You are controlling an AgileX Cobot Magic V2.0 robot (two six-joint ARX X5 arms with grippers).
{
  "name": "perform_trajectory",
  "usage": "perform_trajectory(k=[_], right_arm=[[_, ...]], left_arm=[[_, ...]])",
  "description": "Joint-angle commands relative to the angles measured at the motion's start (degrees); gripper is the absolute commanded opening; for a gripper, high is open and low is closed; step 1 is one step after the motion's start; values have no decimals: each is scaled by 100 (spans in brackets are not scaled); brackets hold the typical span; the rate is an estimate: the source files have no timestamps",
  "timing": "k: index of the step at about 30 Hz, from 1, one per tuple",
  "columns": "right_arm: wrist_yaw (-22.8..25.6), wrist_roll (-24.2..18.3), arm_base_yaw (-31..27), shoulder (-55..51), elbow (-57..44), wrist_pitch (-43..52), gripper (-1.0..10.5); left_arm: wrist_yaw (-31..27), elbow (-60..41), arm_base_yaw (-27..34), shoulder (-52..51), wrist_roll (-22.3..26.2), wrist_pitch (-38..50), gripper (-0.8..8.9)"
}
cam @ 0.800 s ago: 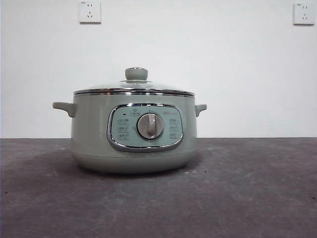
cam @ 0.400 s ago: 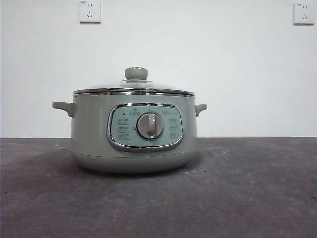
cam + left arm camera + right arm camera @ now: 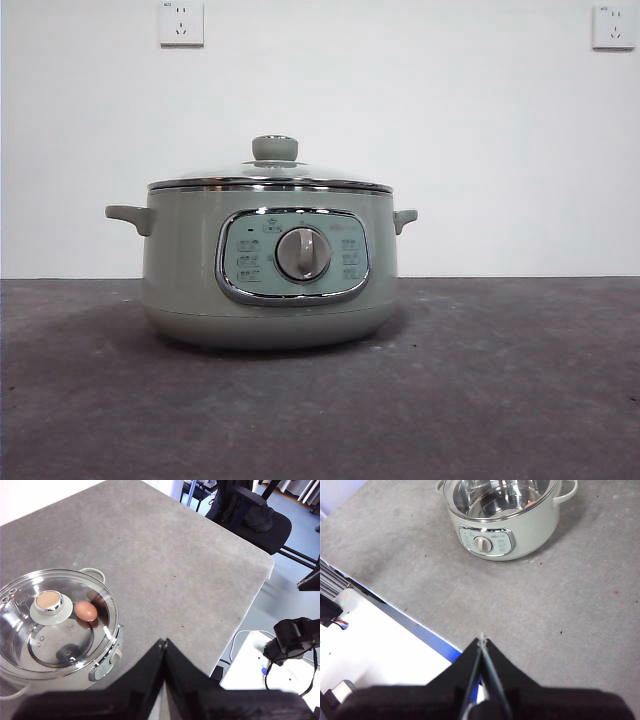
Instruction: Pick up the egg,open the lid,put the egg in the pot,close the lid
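The sage-green pot (image 3: 180, 270) stands on the dark table with its dial facing the front camera. The glass lid (image 3: 270, 183) sits shut on it, with its knob (image 3: 275, 149) on top. In the left wrist view the reddish-brown egg (image 3: 85, 610) shows through the lid (image 3: 30, 640), lying inside the pot (image 3: 102, 667) beside the knob (image 3: 48, 601). My left gripper (image 3: 163, 641) is shut and empty, held high and away from the pot. My right gripper (image 3: 481, 639) is shut and empty, high near the table's edge, well clear of the pot (image 3: 530, 535).
Two wall sockets (image 3: 181, 22) (image 3: 612, 27) are on the white wall behind. A black chair (image 3: 260, 522) stands past the table's right edge. A white box (image 3: 370, 645) lies below the table's edge near the right gripper.
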Motion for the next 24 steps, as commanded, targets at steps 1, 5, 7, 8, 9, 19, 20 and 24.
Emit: perform_trajectory(k=[1,5,7,8,9,19,20,24], right_arm=[[26,-22,11,-11,-35,-133,2],[26,-22,11,-11,-35,-136,1],[26,-22,11,-11,-35,-133,2],[26,-22,11,-11,-35,-133,2],[26,-22,11,-11,-35,-136,1],[26,-22,11,-9,-35,-133,1],[26,-22,11,-9,-35,-136,2],[26,-22,11,-9,-35,-133,1]], left_arm=[[-20,11,103,-44,-160,66,-4],[-330,9,273,-168,0,511,-4],[-544,7,507,-321,219,730,-4],[-577,-4,704,-413,326,835,-4],[-573,-31,942,-535,417,914,-4],[-651,-2527,3086,-2745,1071,2402,-4],[-905,-3029,3193,-3045,1169,2750,-4],[-1036,-4704,3499,-3971,1187,3901,-4]])
